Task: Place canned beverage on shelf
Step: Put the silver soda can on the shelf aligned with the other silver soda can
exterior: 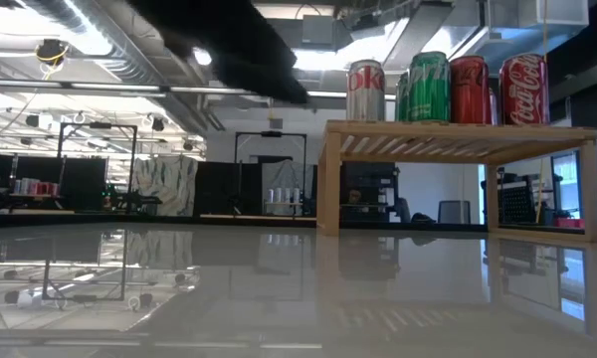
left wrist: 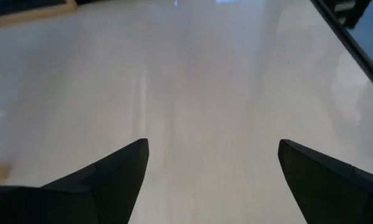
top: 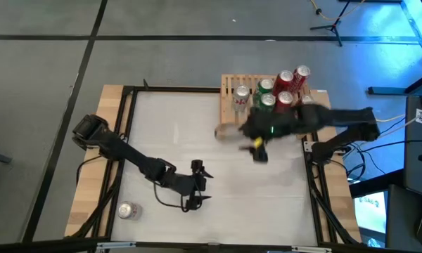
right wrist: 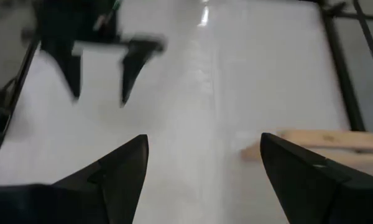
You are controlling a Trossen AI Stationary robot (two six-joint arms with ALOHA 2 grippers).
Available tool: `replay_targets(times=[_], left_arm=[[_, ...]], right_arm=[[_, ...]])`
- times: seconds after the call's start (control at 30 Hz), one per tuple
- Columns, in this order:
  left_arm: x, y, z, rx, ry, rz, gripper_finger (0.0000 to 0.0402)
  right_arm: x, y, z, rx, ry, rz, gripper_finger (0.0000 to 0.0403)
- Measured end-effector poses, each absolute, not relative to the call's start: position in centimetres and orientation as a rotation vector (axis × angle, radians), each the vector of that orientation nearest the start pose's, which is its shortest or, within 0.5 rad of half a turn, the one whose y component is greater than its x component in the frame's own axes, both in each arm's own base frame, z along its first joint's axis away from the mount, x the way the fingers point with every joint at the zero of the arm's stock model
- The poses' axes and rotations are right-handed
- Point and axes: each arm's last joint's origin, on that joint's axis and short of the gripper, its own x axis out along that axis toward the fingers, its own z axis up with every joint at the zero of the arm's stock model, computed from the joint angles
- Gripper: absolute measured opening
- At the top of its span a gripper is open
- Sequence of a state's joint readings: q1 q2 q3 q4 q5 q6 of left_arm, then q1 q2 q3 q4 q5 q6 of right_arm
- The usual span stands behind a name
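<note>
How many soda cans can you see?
8. Seven stand on the shelf: one silver, two green, four red. One silver can lies on the table's white surface by the left arm. The right arm may hide more.

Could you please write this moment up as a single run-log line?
right pincer: open, empty, beside shelf | left pincer: open, idle over table | shelf: seven cans upright | silver can: lying on the white surface

Most of the white surface is wide open in front of the shelf. Shelf top's crowded with cans; one loose can lies far from the shelf.
</note>
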State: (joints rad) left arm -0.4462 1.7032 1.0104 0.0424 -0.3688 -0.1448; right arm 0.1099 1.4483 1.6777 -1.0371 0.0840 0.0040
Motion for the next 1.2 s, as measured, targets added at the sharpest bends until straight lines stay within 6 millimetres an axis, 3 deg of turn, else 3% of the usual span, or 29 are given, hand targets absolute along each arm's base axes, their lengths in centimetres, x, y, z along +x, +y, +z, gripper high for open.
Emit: replay_targets(times=[0.3,0.47,0.63,0.9,1.2], left_arm=[[28.3,-15.7,27.1,-0.064,0.936,0.12,0.0349],[25.3,-16.8,28.6,-0.217,1.114,0.25,0.0341],[22.9,-18.8,28.7,-0.393,1.244,0.306,0.0329],[19.5,-21.6,28.7,-0.626,1.366,0.4,0.0313],[17.3,-21.8,29.9,-0.697,1.401,0.399,0.0312]], right_arm=[[28.9,10.4,33.7,-0.237,0.716,0.146,0.0303],[29.0,12.6,28.8,-0.233,0.611,0.221,0.0303],[28.4,14.1,25.4,-0.2,0.5,0.303,0.0303],[27.0,16.1,23.7,-0.123,0.419,0.374,0.0303],[25.6,18.0,23.6,-0.072,0.422,0.427,0.0303]])
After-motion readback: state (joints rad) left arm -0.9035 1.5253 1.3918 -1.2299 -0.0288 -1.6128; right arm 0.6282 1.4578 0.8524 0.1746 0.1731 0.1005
